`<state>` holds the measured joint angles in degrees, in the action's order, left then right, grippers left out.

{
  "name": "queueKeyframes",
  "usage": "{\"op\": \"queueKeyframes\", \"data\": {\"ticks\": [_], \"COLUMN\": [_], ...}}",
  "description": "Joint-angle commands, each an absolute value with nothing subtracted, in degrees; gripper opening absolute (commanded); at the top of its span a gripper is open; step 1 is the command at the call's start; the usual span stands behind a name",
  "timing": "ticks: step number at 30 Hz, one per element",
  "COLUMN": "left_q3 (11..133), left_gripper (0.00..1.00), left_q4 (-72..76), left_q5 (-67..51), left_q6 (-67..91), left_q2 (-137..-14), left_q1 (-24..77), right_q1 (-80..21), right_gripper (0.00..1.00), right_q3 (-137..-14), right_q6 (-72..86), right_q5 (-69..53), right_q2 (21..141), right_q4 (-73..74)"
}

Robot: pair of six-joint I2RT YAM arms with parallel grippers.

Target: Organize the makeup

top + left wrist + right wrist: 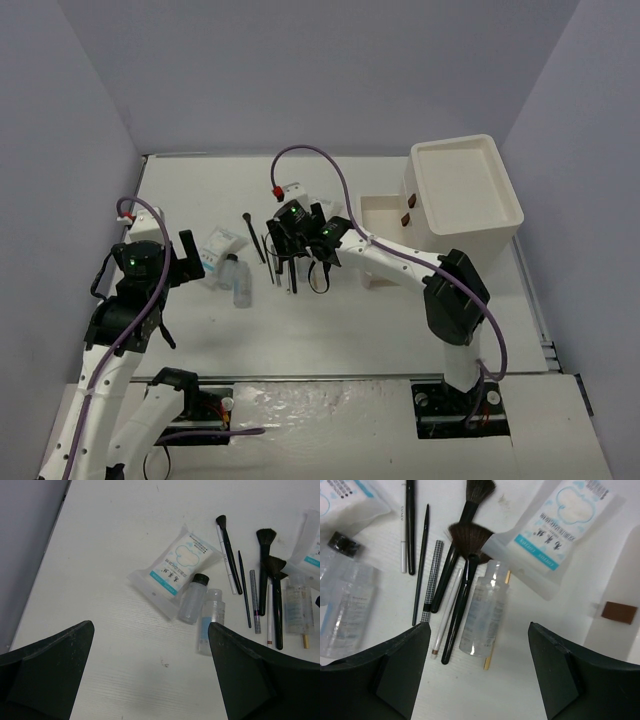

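The makeup lies in a loose cluster mid-table. A white packet with blue print [215, 248] and two small clear bottles [238, 280] lie left of several black brushes and sticks [285, 270]. My left gripper [185, 262] is open and empty, just left of the packet [175, 567] and bottles [192, 600]. My right gripper [300, 268] is open and empty, hovering over a clear bottle [482, 607], two black brushes [462, 580], a checkered stick [432, 580] and a white pencil [447, 612]. A second packet [567, 525] lies beyond them.
A big white box [465, 190] with brown knobs [618, 612] stands at the back right, with a low open drawer [385, 212] on its left side. Grey walls close in the table on the left, right and back.
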<state>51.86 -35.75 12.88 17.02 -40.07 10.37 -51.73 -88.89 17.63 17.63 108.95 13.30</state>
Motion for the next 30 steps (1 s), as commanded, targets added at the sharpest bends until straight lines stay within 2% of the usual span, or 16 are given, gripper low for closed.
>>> {"op": "queueKeyframes", "data": {"ticks": [1,20,25,30], "left_q3": [53.61,53.61,53.61,53.61], "left_gripper": [0.97,0.97,0.97,0.97], "left_q4": [-33.08,-33.31,-33.31,-33.40], "left_q5": [12.57,12.22,12.13,12.03], "left_q6": [17.75,17.93,17.93,17.94], "left_q2": [-40.78,-40.87,-40.87,-41.04], "left_q1": [9.88,9.76,9.67,9.57], "right_q1": [-49.87,-47.02,-46.93,-47.46], "right_gripper": [0.73,0.60,0.37,0.14], "right_q3": [-86.26,-82.18,-81.66,-81.34], "right_q6": [24.74,26.33,25.51,24.06], "right_q5": [10.50,10.28,9.87,10.01], "right_q2": [109.51,116.81,116.91,112.03], "right_q4": [8.22,1.58,0.90,0.89]}}
